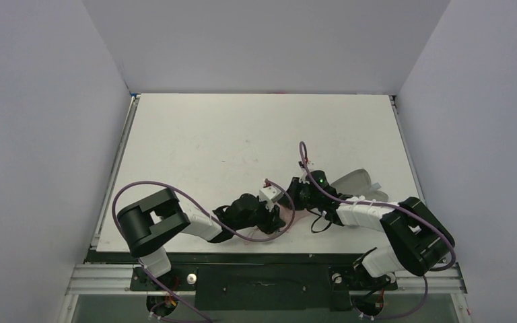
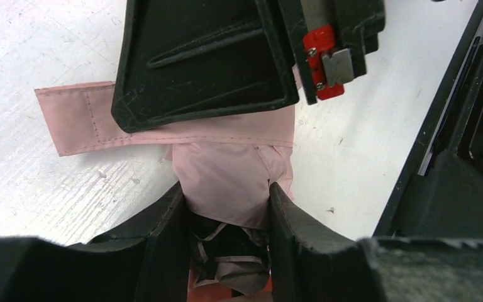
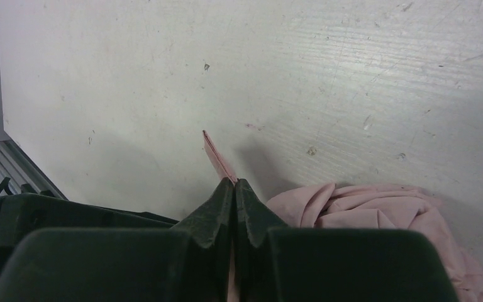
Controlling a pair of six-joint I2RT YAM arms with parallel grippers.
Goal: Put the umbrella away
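Left pincer [image 2: 225,189] snug around umbrella [image 2: 223,165] on table [image 2: 38,38]; right pincer [image 3: 234,181] tight on strap [image 3: 216,157].

Lighting: bright, even, diffuse, from overhead. White table [image 1: 209,134]: mild sheen, no hard glare. Shadows: soft and short, beneath the arms and beside the umbrella [image 3: 365,204] fabric. Focus: tabletop scratches crisp; nearest foreground dark, slightly soft.
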